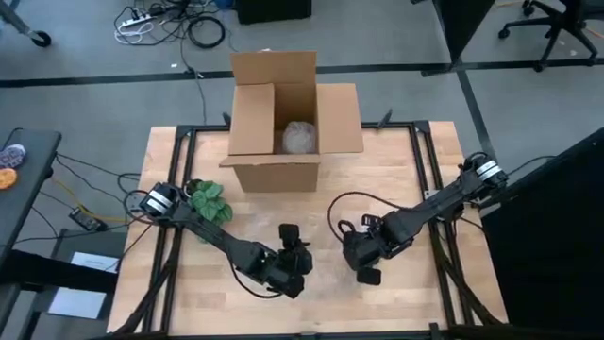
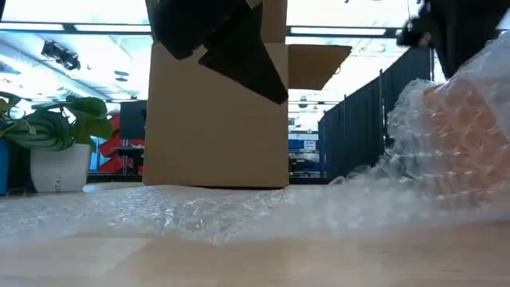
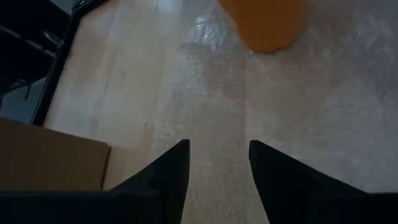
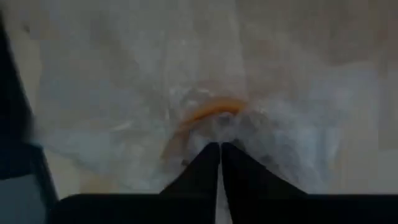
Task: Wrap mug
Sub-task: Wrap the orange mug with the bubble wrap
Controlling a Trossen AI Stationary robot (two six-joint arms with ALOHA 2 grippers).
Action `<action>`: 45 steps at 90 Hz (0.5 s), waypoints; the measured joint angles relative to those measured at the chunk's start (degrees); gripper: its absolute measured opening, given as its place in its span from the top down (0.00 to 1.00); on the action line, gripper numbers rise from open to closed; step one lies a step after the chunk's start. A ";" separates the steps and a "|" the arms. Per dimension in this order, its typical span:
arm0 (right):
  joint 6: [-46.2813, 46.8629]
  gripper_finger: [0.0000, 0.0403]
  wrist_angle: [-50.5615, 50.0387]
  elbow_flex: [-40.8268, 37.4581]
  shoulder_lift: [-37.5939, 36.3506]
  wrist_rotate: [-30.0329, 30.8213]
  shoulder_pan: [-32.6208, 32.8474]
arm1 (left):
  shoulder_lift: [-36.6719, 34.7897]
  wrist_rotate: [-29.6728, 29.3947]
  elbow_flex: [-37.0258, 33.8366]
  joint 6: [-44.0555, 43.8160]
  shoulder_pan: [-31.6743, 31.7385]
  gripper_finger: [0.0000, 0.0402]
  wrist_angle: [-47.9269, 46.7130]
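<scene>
the orange mug (image 3: 266, 23) sits on a sheet of bubble wrap (image 3: 298, 118) spread over the front half of the wooden table (image 1: 396, 170), and in the low view the wrap (image 2: 446, 135) is heaped up over the mug's orange body at the 3 o'clock side of that picture. in the high view the mug itself cannot be picked out; it lies somewhere under or beside the right arm's wrist. the right gripper (image 4: 220, 152) is down at the wrapped mug, its two dark fingers pressed together on a fold of the wrap just beside the mug's orange rim (image 4: 208, 112), which shows through the plastic; in the high view this gripper (image 1: 361, 253) is at about 4 o'clock from the table's middle. the left gripper (image 3: 219, 155) hangs above the flat part of the wrap with its fingers spread apart and nothing between them, the mug ahead of it and well apart; in the high view it (image 1: 293, 257) is at about 6 o'clock from the table's middle. an open cardboard box (image 1: 283, 127) stands at the 12 o'clock edge of the table with a bundle of bubble wrap (image 1: 300, 138) inside it. a potted plant (image 1: 209, 200) stands at 9 o'clock, near the left arm.
</scene>
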 joint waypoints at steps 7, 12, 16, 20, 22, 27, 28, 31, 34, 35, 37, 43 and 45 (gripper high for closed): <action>-0.01 1.00 0.33 1.31 -0.09 2.56 0.57 | 0.02 0.02 0.00 -0.01 -0.13 0.62 -0.06; -0.03 1.00 1.81 1.39 -0.07 5.03 0.84 | 0.02 0.00 0.00 -0.04 -0.13 0.62 -0.04; -0.09 1.00 2.29 1.07 0.07 6.41 1.01 | 0.01 0.00 0.00 -0.04 -0.13 0.62 -0.04; -0.30 1.00 3.12 0.02 0.12 6.82 1.05 | 0.01 0.00 0.00 -0.02 -0.13 0.62 -0.08; -0.27 1.00 3.67 -0.81 0.15 6.82 1.05 | 0.02 0.00 0.00 -0.02 -0.13 0.62 -0.07; 0.22 1.00 5.60 -3.51 0.17 6.83 1.00 | 0.02 0.00 0.00 -0.02 -0.13 0.62 -0.07; 0.36 1.00 6.07 -4.08 0.19 6.80 0.99 | 0.01 0.00 0.00 -0.02 -0.13 0.62 -0.07; 0.73 1.00 7.68 -5.88 0.22 6.62 0.98 | 0.02 0.00 0.00 -0.01 -0.13 0.62 -0.07; 1.21 1.00 9.42 -7.79 0.22 6.30 0.98 | 0.02 0.00 0.00 -0.02 -0.13 0.62 -0.06; 1.32 1.00 10.09 -8.47 0.22 6.11 0.98 | 0.02 0.00 0.00 -0.01 -0.13 0.62 -0.05; 1.61 1.00 11.52 -9.98 0.22 5.48 0.95 | 0.01 0.00 0.00 -0.02 -0.13 0.62 -0.07; 2.25 1.00 15.81 -14.63 0.26 3.20 0.90 | 0.00 0.00 0.00 0.00 -0.13 0.62 -0.07; 2.64 1.00 17.15 -16.01 0.26 2.46 0.90 | 0.00 0.00 0.00 0.00 -0.13 0.62 -0.07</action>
